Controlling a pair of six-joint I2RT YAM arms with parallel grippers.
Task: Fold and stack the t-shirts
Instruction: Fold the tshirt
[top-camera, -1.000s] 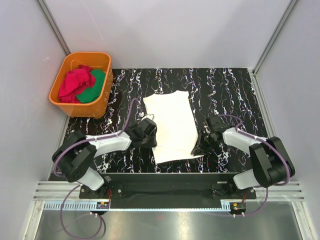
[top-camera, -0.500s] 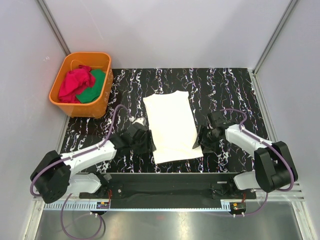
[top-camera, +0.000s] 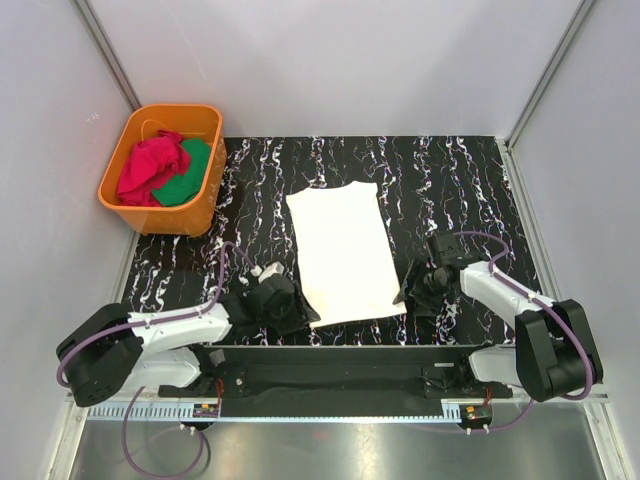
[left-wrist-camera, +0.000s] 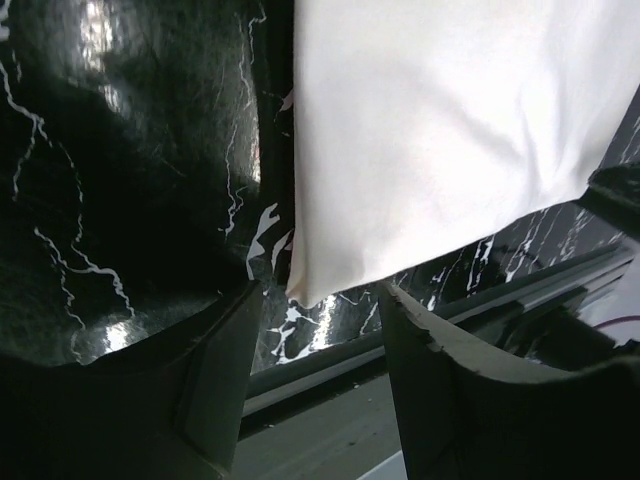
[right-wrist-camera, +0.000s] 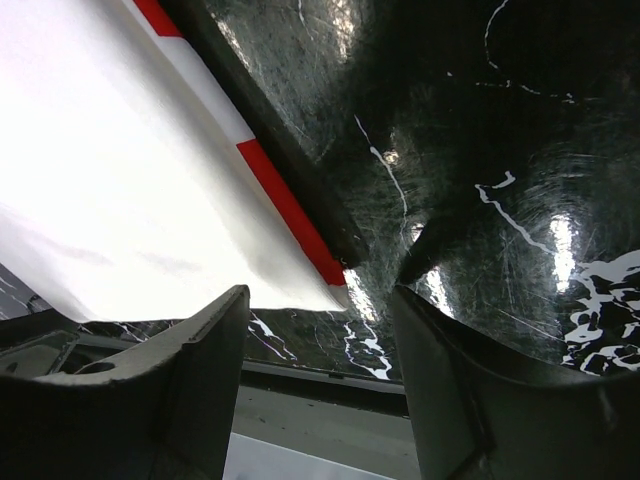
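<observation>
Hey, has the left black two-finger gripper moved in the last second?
Yes. The left gripper has drawn back toward the black base rail, farther from the orange plastic tub.

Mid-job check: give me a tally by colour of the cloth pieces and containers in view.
White: 1, folded cream-white cloth t-shirt on the black marbled table.
Red: 1, crumpled red cloth in the orange plastic tub.
Green: 1, green cloth beside it in the tub.
Orange: 1, the tub itself.
Total: 4
</observation>
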